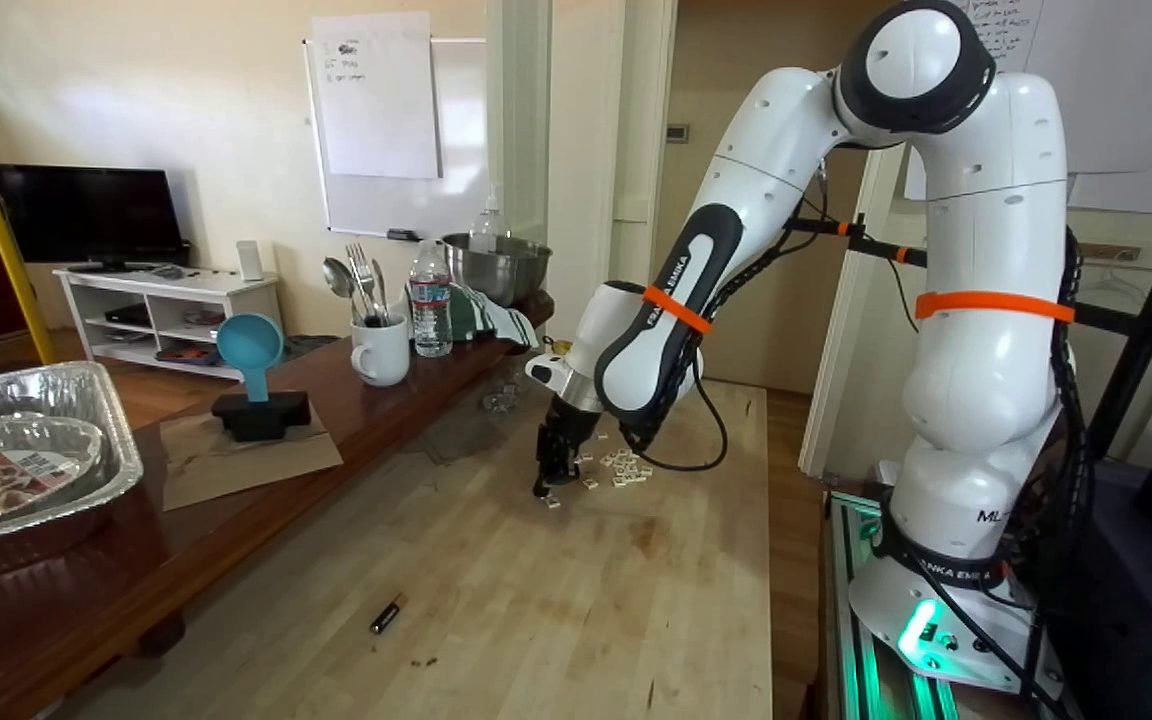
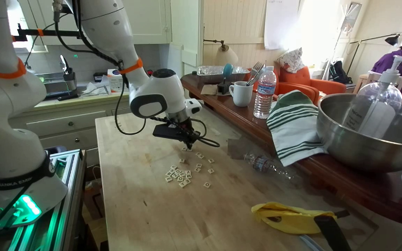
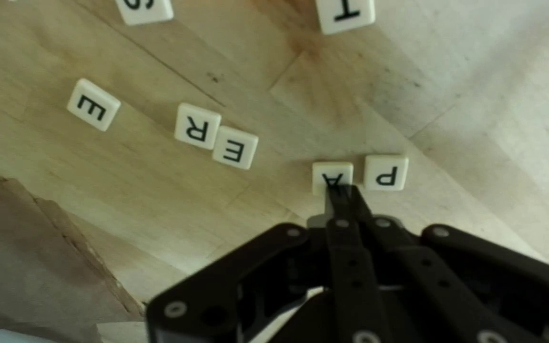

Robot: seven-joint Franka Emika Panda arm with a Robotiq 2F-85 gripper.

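Note:
My gripper (image 3: pixel 342 189) is shut, its two black fingertips together with nothing seen between them. The tips overlap the lower part of a cream letter tile marked A (image 3: pixel 324 171) in the wrist view; whether they touch it I cannot tell. A P tile (image 3: pixel 385 181) lies just right of it. An R tile (image 3: pixel 198 126) and an E tile (image 3: pixel 235 147) touch each other to the left, with another E tile (image 3: pixel 93 105) farther left. In both exterior views the gripper (image 1: pixel 542 488) (image 2: pixel 189 145) points down at the tabletop beside scattered tiles (image 1: pixel 626 466) (image 2: pixel 180 173).
A brown sheet (image 3: pixel 41 252) lies near the gripper. A clear bottle (image 2: pixel 262 164) lies on the table (image 1: pixel 496 580), with a yellow pouch (image 2: pixel 288 218) and a battery (image 1: pixel 388 613). A raised dark wood ledge (image 1: pixel 336 400) carries a mug (image 1: pixel 382 352), bottle (image 1: pixel 431 310) and steel bowl (image 2: pixel 361 150).

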